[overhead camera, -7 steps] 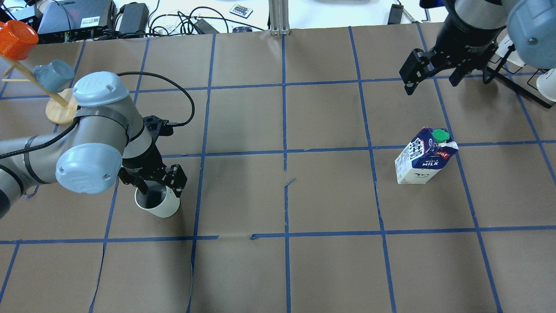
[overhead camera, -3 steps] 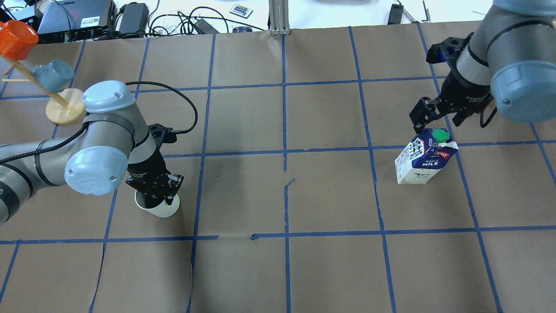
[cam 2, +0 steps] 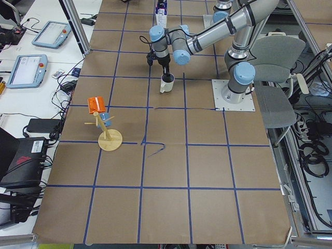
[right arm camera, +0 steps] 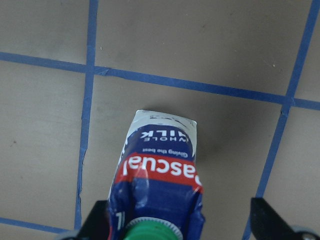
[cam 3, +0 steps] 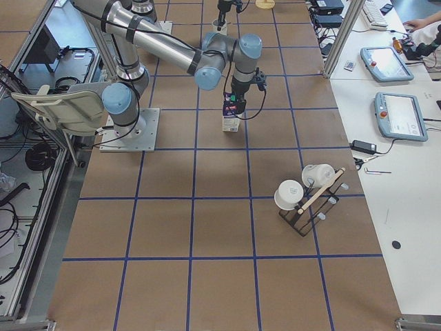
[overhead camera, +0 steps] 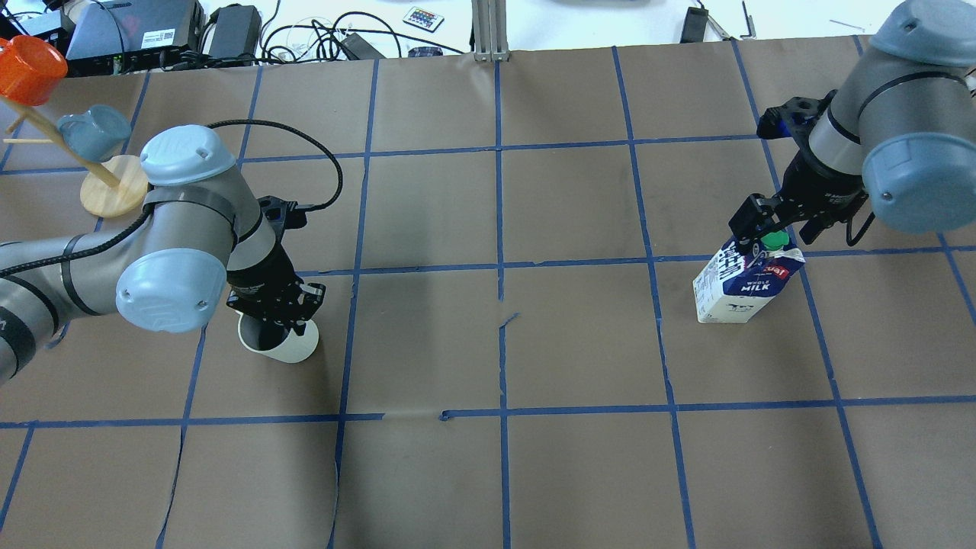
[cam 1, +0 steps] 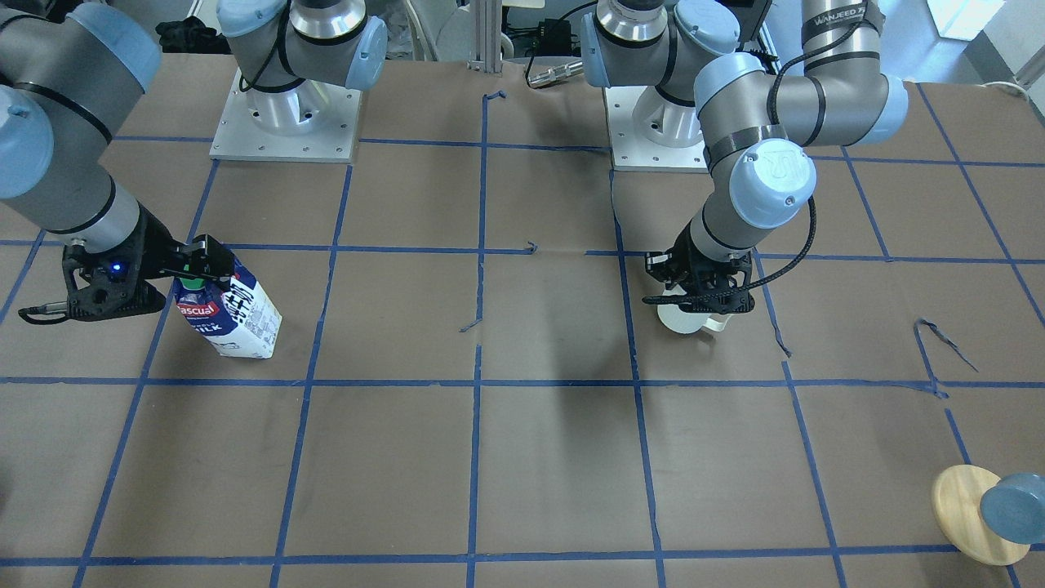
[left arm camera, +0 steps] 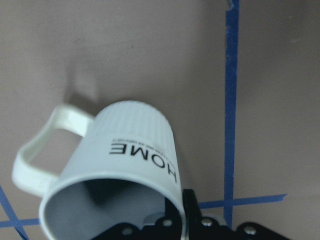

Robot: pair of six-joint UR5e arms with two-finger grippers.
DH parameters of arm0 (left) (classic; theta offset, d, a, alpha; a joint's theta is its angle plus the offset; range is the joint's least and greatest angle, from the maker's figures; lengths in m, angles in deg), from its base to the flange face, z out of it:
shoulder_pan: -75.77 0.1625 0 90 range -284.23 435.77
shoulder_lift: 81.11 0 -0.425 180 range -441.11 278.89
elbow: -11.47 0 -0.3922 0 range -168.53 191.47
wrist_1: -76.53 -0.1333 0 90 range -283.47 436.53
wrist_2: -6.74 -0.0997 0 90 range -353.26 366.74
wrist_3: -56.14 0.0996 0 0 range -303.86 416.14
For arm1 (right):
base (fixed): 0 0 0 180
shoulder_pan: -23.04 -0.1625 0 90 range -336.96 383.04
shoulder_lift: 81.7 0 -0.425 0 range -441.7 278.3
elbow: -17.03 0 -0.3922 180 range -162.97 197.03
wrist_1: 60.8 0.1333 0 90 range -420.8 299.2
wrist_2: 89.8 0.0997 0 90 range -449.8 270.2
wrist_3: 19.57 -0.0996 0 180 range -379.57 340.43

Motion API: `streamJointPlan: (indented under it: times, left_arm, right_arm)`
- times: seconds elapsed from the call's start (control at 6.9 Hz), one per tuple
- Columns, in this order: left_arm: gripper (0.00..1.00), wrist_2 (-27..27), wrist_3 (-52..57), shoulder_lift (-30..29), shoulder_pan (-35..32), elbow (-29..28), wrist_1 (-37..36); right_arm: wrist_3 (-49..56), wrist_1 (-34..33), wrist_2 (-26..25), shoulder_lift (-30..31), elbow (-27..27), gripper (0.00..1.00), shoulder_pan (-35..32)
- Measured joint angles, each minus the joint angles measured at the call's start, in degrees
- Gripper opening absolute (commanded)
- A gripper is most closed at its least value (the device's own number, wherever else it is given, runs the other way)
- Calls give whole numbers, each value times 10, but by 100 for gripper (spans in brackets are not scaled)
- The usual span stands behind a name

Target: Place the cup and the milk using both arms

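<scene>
L side first: left gripper (overhead camera: 276,307) is down on the cup (overhead camera: 288,351), jaws nearly closed, one finger inside the rim and one outside, pinching the wall. Cup is in a left-hand square of the bench (overhead camera: 496,213), just beside a tape line (overhead camera: 347,320); can't tell whether it's off the surface yet. R side: right gripper (overhead camera: 773,231) straddles the top of the milk (overhead camera: 732,293), jaws wide. Its fingers (right arm camera: 272,225) stand either side w/ gaps showing, so it has hold of nothing; green cap (overhead camera: 775,239) sits between them. Milk stands upright on the bench, well apart from the cup. Judgement: early stage. Approach done both sides, cup grasp looks made, milk grasp pending. Lift, carry and set-down are left for both, and no obvious target spot shows.
</scene>
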Motion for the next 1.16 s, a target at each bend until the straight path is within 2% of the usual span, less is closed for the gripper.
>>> streamJointPlan:
  times: [0.29, 0.58, 0.72, 0.87, 1.16]
  left_arm:
    - [0, 28, -64, -39, -41, -83, 2]
    - [0, 62, -133, -112, -87, -209, 4]
    - [0, 77, -179, -156, -117, -267, 4]
    - [0, 84, -229, -194, -152, -307, 2]
    - [0, 83, -285, -240, -216, -341, -2]
  right_arm:
    - [-3, -3, 6, -10, -7, 96, 1]
    - [-7, -1, 8, -17, -7, 70, 1]
    - [-11, 2, 6, -17, -7, 61, 1]
    - [-13, 4, 4, -16, -6, 56, 1]
    - [-15, 7, 5, -14, -4, 47, 1]
